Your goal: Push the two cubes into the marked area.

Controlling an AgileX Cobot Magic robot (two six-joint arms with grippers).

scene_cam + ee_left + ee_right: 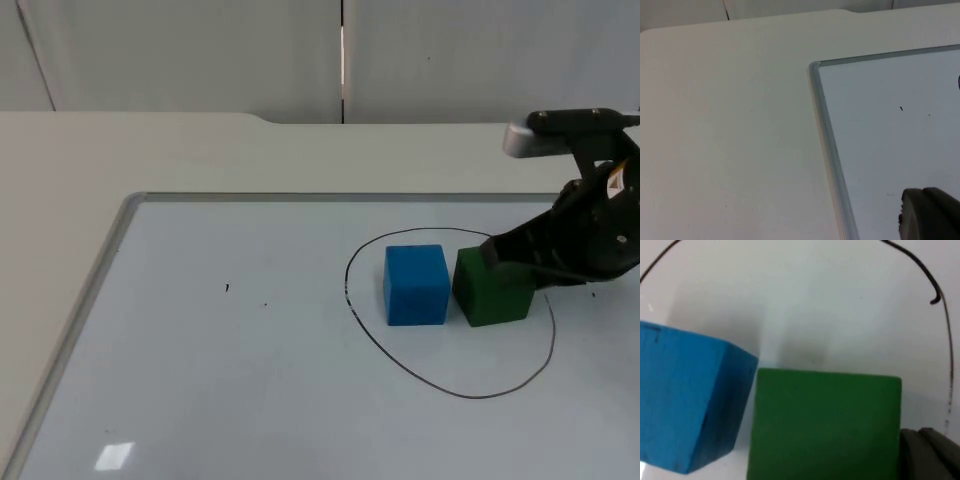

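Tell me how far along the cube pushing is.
Nearly done. The blue cube and green cube both sit inside the drawn outline. The right gripper is against the green cube's far side. The left gripper waits over the whiteboard.

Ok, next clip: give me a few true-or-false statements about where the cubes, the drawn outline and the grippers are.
1. The blue cube lies inside the drawn outline. True.
2. The green cube sits outside the outline. False: it is inside it, beside the blue cube.
3. The right gripper is at the green cube. True.
4. The cubes are stacked. False: they stand side by side on the whiteboard.
5. The left gripper is at the blue cube. False: it waits over the whiteboard's edge.
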